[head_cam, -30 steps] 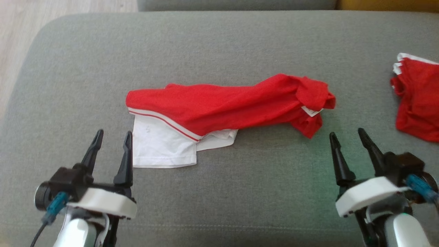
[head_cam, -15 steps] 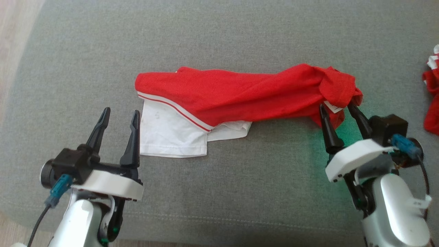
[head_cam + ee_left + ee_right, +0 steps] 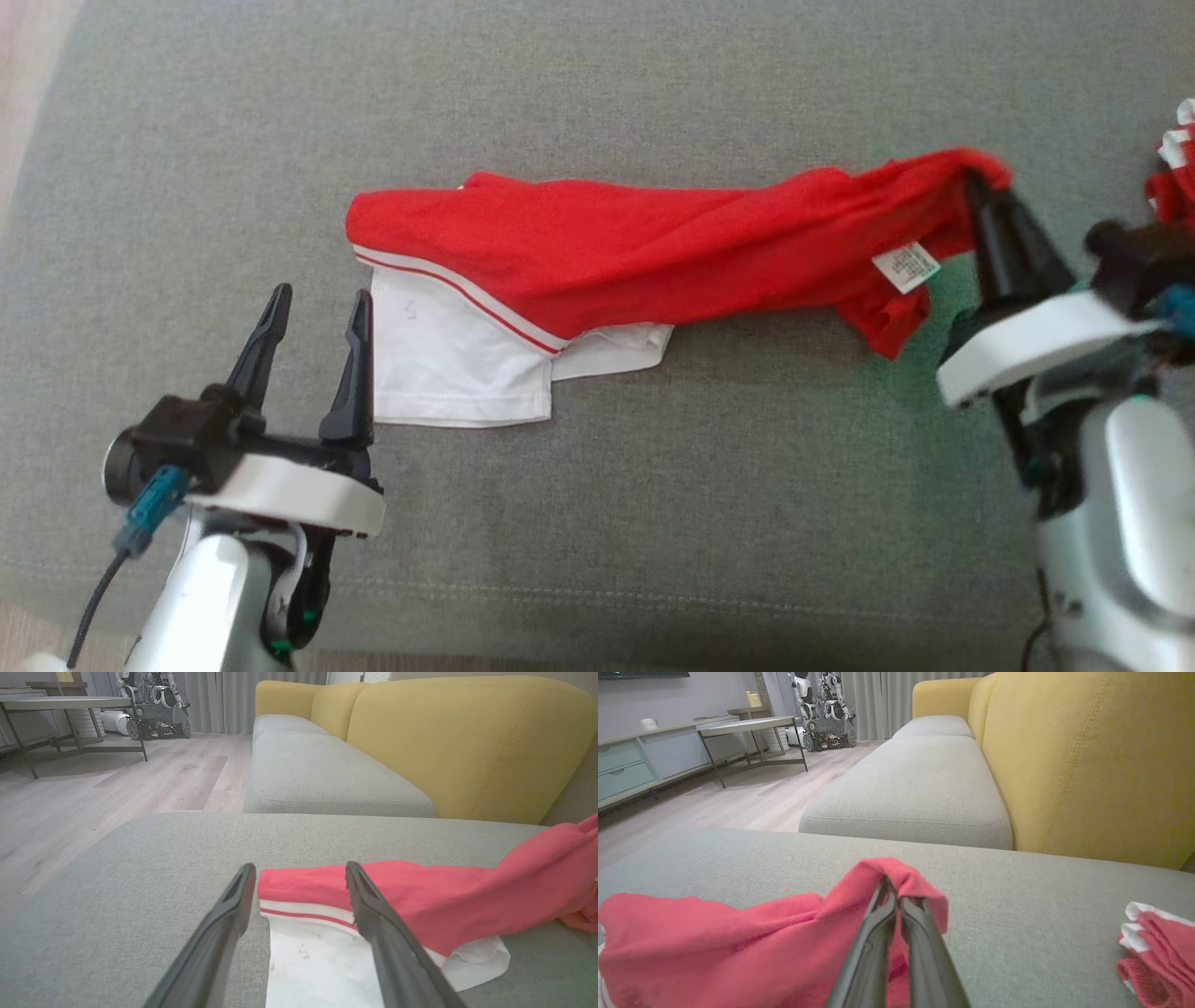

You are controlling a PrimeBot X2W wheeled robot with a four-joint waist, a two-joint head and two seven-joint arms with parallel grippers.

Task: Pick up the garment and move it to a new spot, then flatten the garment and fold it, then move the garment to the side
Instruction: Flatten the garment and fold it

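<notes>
Limp, light garment (image 3: 607,252): right gripper (image 3: 978,182) is clamped on its 3 o'clock end; the wide-open, empty left gripper (image 3: 317,303) should probably take 9 o'clock.

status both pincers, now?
left pincer: open, empty, just short of the garment's white edge.
right pincer: shut on the right end of the red garment.

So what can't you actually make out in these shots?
- Print on the label of the red garment, head view: too small to read.
- The second red garment, head view: cut off by the right edge.
- Tips of the right gripper, right wrist view: wrapped in the red fold they pinch.
- The white part, head view: its far side lies under the red cloth.
</notes>
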